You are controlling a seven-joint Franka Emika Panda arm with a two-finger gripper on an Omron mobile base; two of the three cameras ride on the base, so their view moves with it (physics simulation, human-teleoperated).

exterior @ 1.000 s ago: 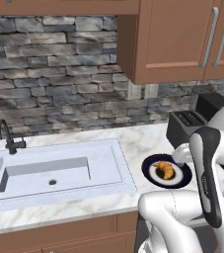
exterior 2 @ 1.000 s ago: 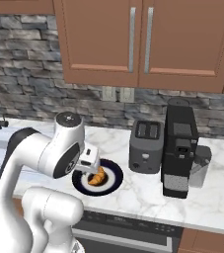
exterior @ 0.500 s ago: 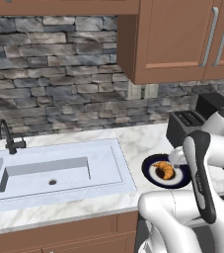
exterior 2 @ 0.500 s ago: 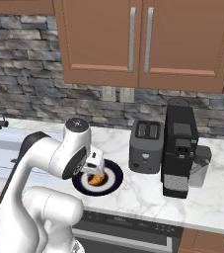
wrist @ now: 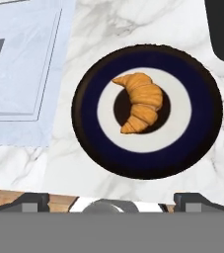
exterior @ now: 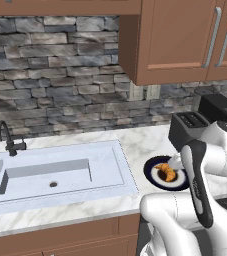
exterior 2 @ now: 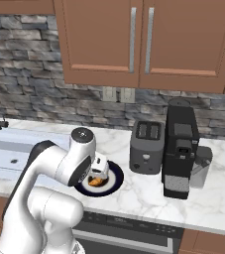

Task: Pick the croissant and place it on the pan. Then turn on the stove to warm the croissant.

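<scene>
Since a second ago the arm has swung forward and down over the plate (exterior 2: 115,179): in the right base view the white hand, which then hung above the plate's left part, now hangs above its middle and covers much of the croissant (exterior 2: 96,181). In the left base view the forearm has likewise slid left, so that it now overlaps the plate's right rim (exterior: 154,165). Sink (exterior: 45,175), tap (exterior: 6,139), toaster (exterior 2: 146,147) and coffee machine (exterior 2: 182,155) sit where they did.

The croissant (wrist: 140,102) lies in the middle of the dark-rimmed plate (wrist: 89,123) on the marble worktop (wrist: 69,74), just right of the sink; in the hand view it is seen whole, curved, with nothing touching it.

The pincer (wrist: 112,200) is spread wide, its two dark tips apart at the bottom edge of the hand view, above the plate's near rim and holding nothing.

From the right base view only a sliver of the pastry shows under the hand. In the left base view the arm hides the plate's right side, and the fingers themselves cannot be made out. The toaster is cut off at the hand view's top right corner.
</scene>
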